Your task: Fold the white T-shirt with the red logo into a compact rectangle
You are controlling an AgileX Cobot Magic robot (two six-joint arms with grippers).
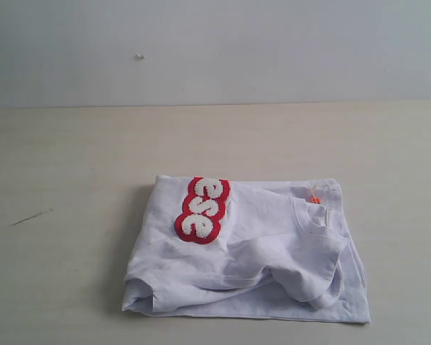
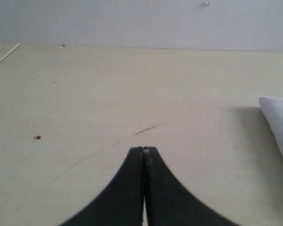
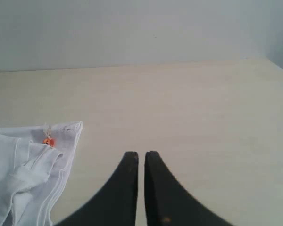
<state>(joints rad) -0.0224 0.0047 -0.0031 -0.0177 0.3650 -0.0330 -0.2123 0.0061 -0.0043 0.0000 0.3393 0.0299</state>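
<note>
The white T-shirt [image 1: 273,244] lies folded into a rough, lumpy rectangle on the table, near the front in the exterior view. Part of the red logo [image 1: 202,209] shows on its upper left, with the letters "ese" facing up. A small orange tag [image 1: 314,198] sits at the collar on the right. Neither arm appears in the exterior view. My left gripper [image 2: 144,149] is shut and empty over bare table, with a corner of the shirt [image 2: 280,117] off to one side. My right gripper [image 3: 141,153] is shut but for a hairline gap, empty, beside the shirt's collar edge [image 3: 28,165] and tag [image 3: 48,141].
The pale wooden table [image 1: 93,144] runs back to a plain grey-white wall [image 1: 273,43]. A thin dark scratch [image 1: 29,217] marks the table left of the shirt, and the scratch [image 2: 151,127] also shows ahead of my left gripper. A tiny red speck [image 2: 37,137] lies on the surface.
</note>
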